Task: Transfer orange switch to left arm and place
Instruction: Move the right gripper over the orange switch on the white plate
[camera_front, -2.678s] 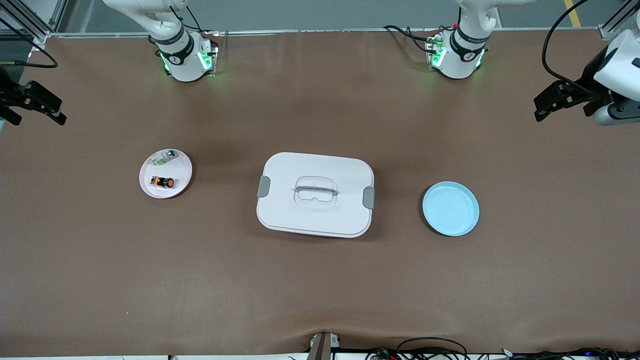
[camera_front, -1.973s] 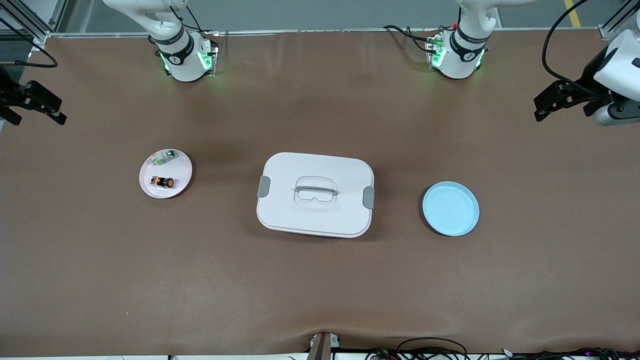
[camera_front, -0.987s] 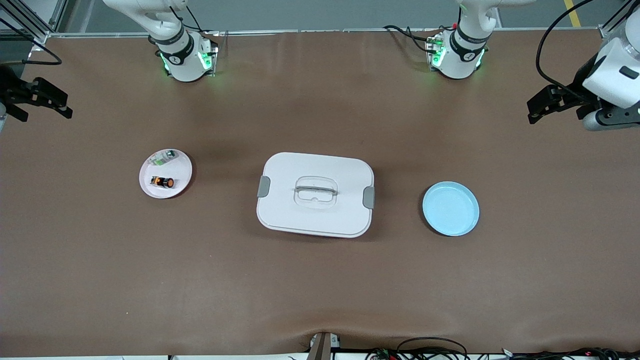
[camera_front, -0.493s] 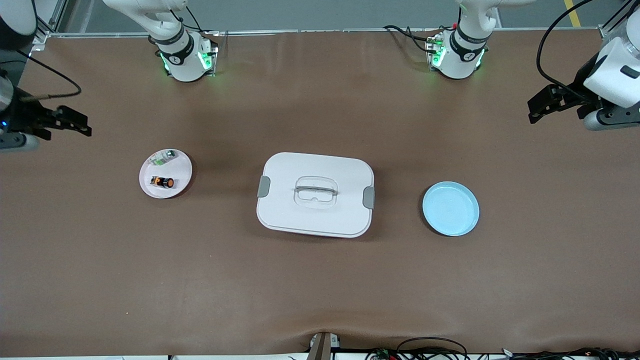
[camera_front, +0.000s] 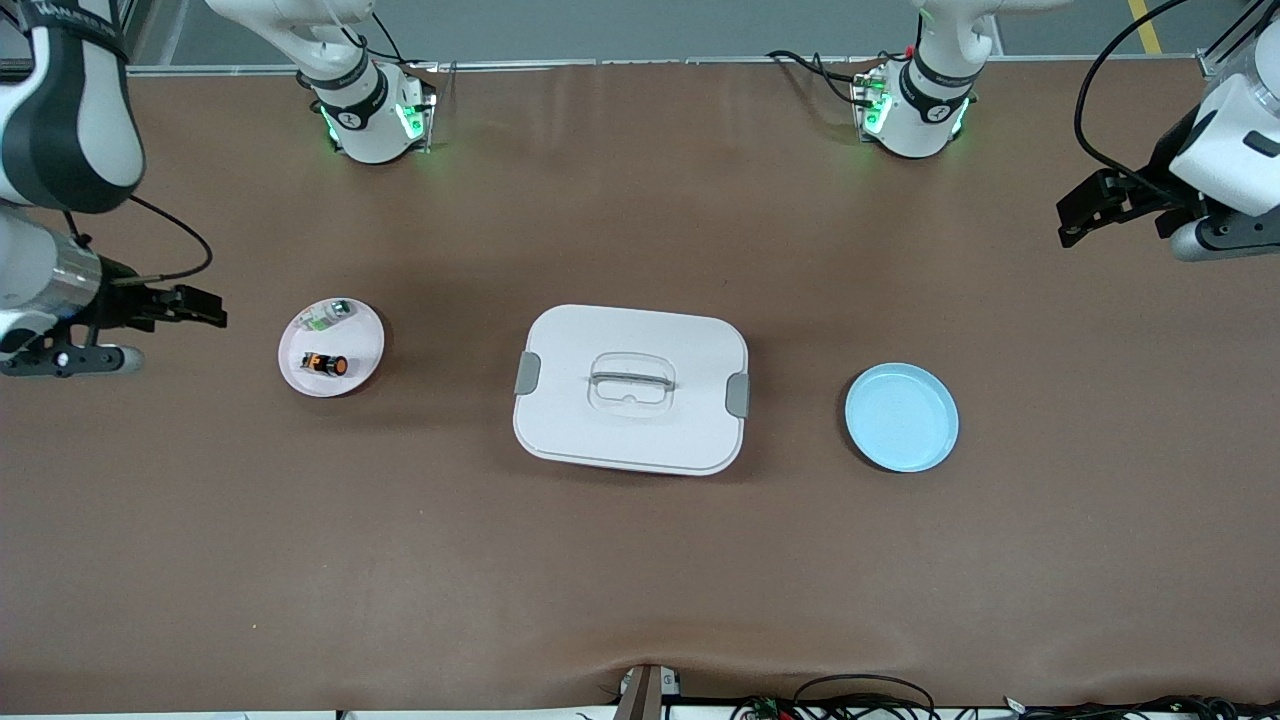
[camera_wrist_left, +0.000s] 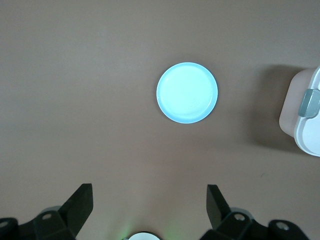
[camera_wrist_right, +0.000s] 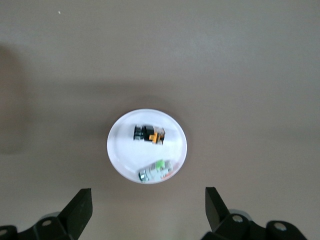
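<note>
Across the whole scene, a wide brown table (camera_front: 640, 560) with a matte, smooth surface. Above the farther edge, a strip of grey floor (camera_front: 640, 30). Along the near edge, some loose cables (camera_front: 860, 695). On the farther part of the table, the two white arm bases with green lights, those of two other arms.

In the middle of the table, the box (camera_front: 630, 390), white, lid on, with grey side latches and a clear handle. Toward the right arm's end, well apart from the box, a small pink plate (camera_front: 362, 350). On this plate, the orange switch (camera_front: 325, 364), lying on its side, untouched. Beside it on the same plate and farther from the front camera, a white-and-green component (camera_front: 328, 315), apart from the switch. Toward the left arm's end, a blue plate (camera_front: 901, 417), well apart from the box.

Over bare table just beside the pink plate, toward the right arm's end, the right gripper (camera_front: 212, 310), with fingers spread apart and nothing between them. In the right wrist view, the switch (camera_wrist_right: 149, 134) and the plate ahead of the parted fingers (camera_wrist_right: 80, 205).

Over the left arm's end of the table, well apart from the blue plate, the left gripper (camera_front: 1068, 222), also spread wide and holding nothing.
</note>
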